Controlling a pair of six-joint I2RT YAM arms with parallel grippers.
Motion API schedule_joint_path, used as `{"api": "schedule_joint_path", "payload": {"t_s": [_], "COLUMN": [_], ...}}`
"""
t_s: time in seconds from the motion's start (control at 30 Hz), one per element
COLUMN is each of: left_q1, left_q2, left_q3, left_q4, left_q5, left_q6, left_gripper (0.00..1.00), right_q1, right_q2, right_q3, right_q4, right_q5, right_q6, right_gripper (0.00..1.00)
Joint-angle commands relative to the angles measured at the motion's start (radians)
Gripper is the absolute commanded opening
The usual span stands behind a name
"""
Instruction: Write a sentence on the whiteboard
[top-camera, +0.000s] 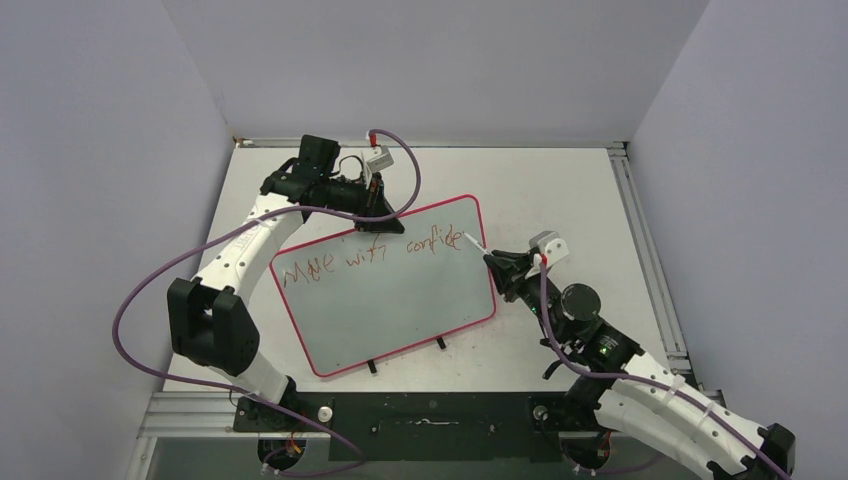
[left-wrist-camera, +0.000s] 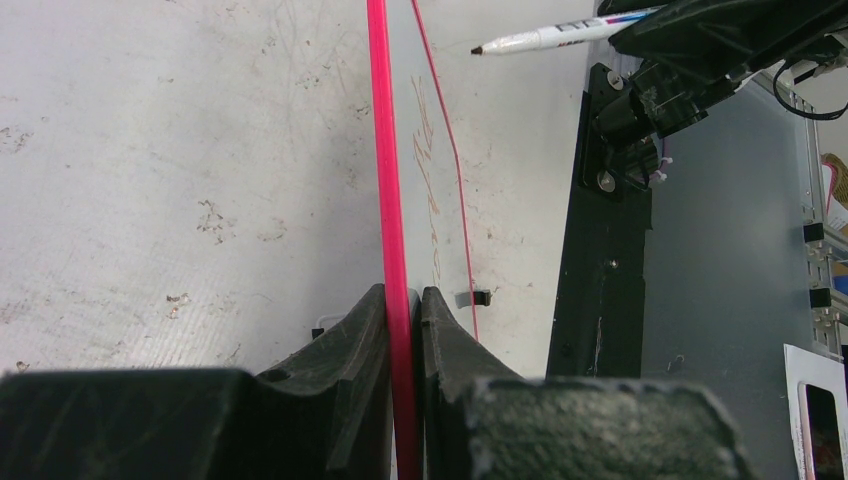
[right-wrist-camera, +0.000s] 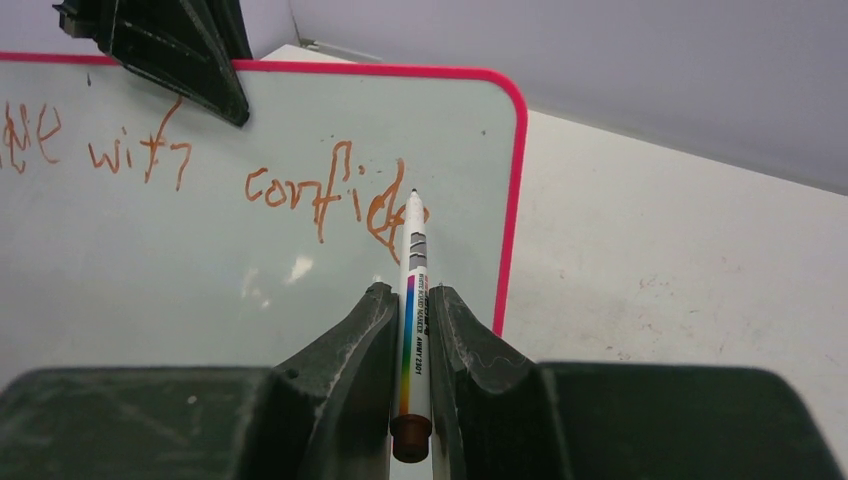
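The whiteboard (top-camera: 400, 310) stands up on the table, pale with a pink-red rim (left-wrist-camera: 385, 170). The sentence (top-camera: 370, 262) in red-brown marker reads roughly "Move with confide" (right-wrist-camera: 330, 195). My left gripper (left-wrist-camera: 405, 300) is shut on the board's far rim, seen from above at the top edge (top-camera: 378, 215). My right gripper (right-wrist-camera: 410, 300) is shut on a white marker (right-wrist-camera: 413, 290) with a rainbow stripe. Its tip (right-wrist-camera: 414, 197) sits at the last letter, near the board's right rim (top-camera: 470, 240).
A black base plate (top-camera: 420, 415) runs along the near table edge between the arm bases. The board's two small black feet (top-camera: 440, 343) point toward it. Purple cables (top-camera: 140, 300) loop beside the left arm. Grey walls close the back and sides.
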Motion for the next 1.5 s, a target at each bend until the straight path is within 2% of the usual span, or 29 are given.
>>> {"api": "schedule_joint_path", "payload": {"t_s": [0.0, 0.53, 1.2, 1.47], "left_q1": [-0.014, -0.014, -0.014, -0.014], "left_q2": [-0.026, -0.026, -0.028, -0.028], "left_q3": [-0.024, -0.025, -0.027, -0.027], "left_q4": [0.002, 0.003, 0.008, 0.008], "left_q5": [0.019, 0.019, 0.019, 0.018], "left_q6": [0.072, 0.072, 0.071, 0.071], "left_gripper": [0.00, 0.00, 0.00, 0.00], "right_q1": [0.008, 0.009, 0.045, 0.058], "right_q2": [-0.011, 0.056, 0.050, 0.050], "right_q3": [-0.006, -0.002, -0.019, -0.012], "right_q4": [-0.002, 0.020, -0.062, -0.001], "right_q5": [0.077, 0.065, 0.097, 0.159], "right_q6": [0.013, -0.006, 0.051, 0.029], "right_gripper": [0.05, 0.05, 0.05, 0.05]}}
